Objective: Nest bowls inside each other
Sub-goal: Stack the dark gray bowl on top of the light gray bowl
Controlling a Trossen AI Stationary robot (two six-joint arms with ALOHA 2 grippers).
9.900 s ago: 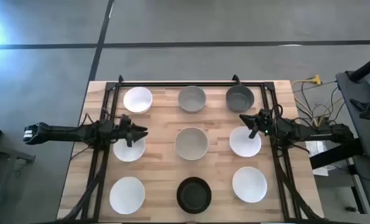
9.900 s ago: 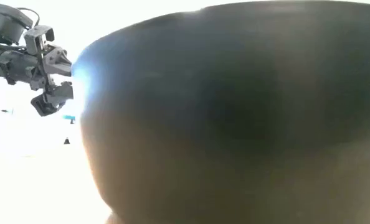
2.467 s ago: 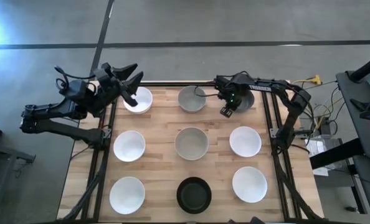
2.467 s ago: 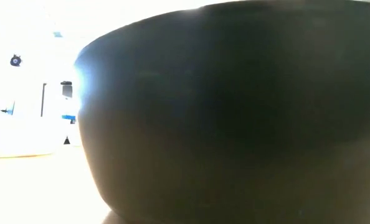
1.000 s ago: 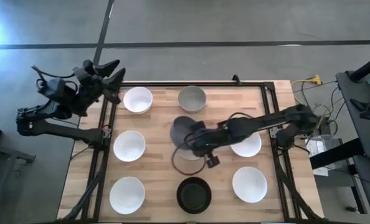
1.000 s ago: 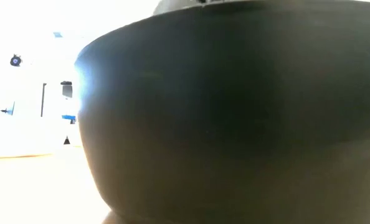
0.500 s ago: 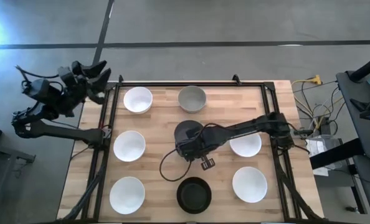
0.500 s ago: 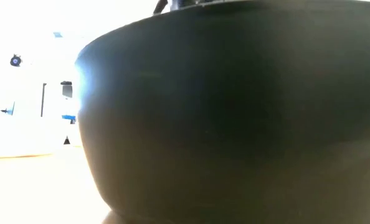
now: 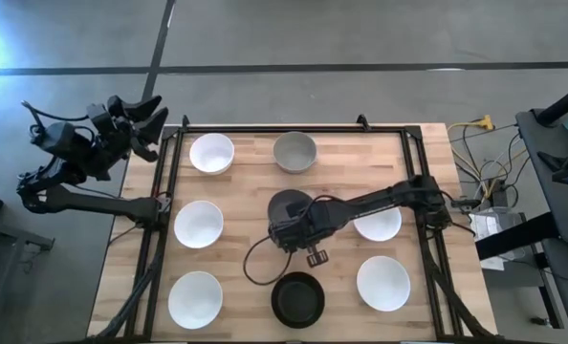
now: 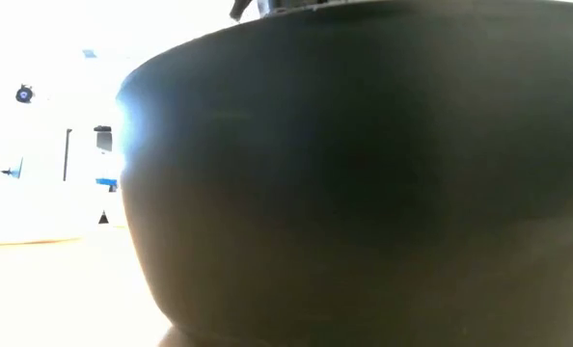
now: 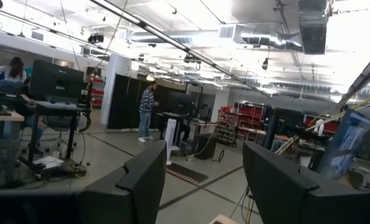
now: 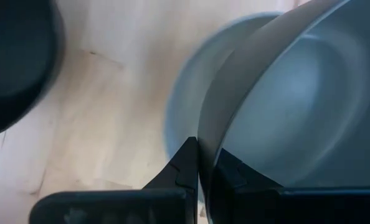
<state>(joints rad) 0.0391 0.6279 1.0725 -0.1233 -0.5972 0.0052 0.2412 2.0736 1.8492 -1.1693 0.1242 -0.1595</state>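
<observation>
The dark grey bowl [image 9: 286, 204] is at the table's middle, over a light grey bowl [image 12: 184, 93] that is mostly hidden beneath it. My right gripper [image 9: 290, 230] reaches in from the right and is shut on the dark bowl's near rim. Another light grey bowl [image 9: 295, 151] stands at the far edge. White bowls [image 9: 211, 152] [image 9: 198, 224] [image 9: 195, 298] line the left side. Two more white bowls [image 9: 383, 283] [image 9: 380, 225] stand on the right. The black bowl [image 9: 297, 298] stands at the near edge. My left gripper [image 9: 136, 115] is open, raised beyond the table's far left corner. My right gripper pinches the dark grey bowl's rim [image 12: 202, 146] on its near side, one finger [image 12: 235, 173] inside the bowl and one [image 12: 184, 163] outside. The fingers come slanting from the near right. The bowl sits tilted in the light grey bowl's mouth; whether it rests there I cannot tell.
A black frame [image 9: 169, 182] runs along the table's left, right and far edges. Cables [image 9: 257, 258] trail from my right arm over the bare wood between the bowls. The black bowl [image 10: 364, 173] fills the low view. People stand in the room [image 11: 146, 109] beyond.
My right gripper has carried the dark grey bowl a little toward the near edge and down onto the middle light grey bowl, which it now covers. The dark bowl is now tilted. My left arm has drawn back to the left, away from the table.
</observation>
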